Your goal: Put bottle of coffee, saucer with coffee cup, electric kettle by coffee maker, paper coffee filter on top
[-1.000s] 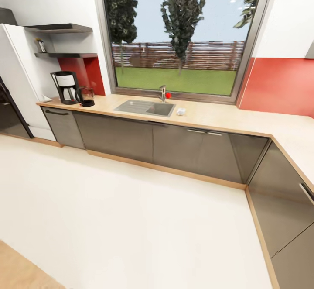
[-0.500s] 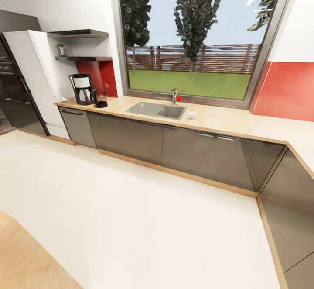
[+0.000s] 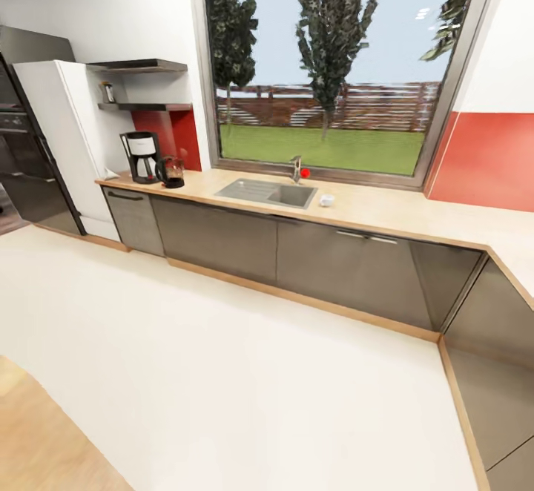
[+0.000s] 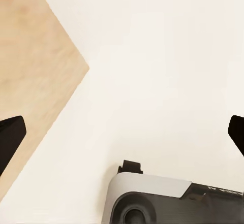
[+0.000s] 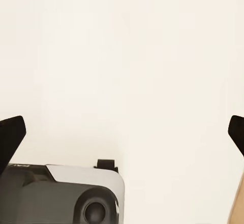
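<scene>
Head: coffee maker [image 3: 143,156] on tabletop [image 3: 386,209] far left, electric kettle [image 3: 172,172] just beside it; bottle of coffee [image 3: 108,93] on kitchen shelf [image 3: 144,107]; coffee cup [image 3: 326,199] near sink [image 3: 267,193].
L wrist: left claw [image 4: 122,135] spread wide, empty, over floor [image 4: 162,56].
R wrist: right claw [image 5: 122,135] spread wide, empty.

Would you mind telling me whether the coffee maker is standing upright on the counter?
Upright: the coffee maker stands straight on the counter, beside the kettle.
</scene>
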Motion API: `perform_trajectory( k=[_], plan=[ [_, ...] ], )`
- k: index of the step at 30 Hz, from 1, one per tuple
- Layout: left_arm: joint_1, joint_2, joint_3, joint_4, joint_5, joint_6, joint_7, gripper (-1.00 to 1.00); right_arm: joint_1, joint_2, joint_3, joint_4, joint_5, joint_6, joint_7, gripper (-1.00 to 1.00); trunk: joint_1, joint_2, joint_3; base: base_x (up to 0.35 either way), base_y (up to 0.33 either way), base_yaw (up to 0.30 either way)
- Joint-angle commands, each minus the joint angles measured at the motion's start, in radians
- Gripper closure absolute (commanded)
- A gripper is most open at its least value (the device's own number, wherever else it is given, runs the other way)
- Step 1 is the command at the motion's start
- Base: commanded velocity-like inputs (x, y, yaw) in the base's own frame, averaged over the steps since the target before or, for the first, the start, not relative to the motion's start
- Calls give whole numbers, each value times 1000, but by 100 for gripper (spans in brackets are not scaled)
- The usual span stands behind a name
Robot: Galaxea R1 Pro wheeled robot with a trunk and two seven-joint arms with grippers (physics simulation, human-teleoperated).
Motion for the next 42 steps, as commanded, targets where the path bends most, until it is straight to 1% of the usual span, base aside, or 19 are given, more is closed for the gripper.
perform_trajectory(
  k=[1, 14, 17, 35, 42],
  plan=[
    [-1, 0, 1, 1, 0, -3, 1, -100, 0, 0, 0, 0, 4, -3, 0, -100, 1, -2, 0, 0, 0, 0],
    [-1, 0, 1, 1, 2, -4, 1, -100, 0, 0, 0, 0, 4, -5, 0, -100, 1, -2, 20, 2, 0, 0],
    [-1, 0, 2, 1, 3, -3, 1, -100, 0, 0, -1, 0, 4, -4, 0, -100, 1, -2, 23, 127, 0, 0],
    [-1, 0, 1, 1, 2, -3, 1, -100, 0, 0, -4, -5, 2, -3, 0, -100, 1, -2, 25, 321, -1, 0],
    [-1, 0, 1, 1, 2, -3, 1, -100, 0, 0, -3, -6, 1, -3, 1, -100, 1, -2, 25, 337, -70, 0]
  ],
)
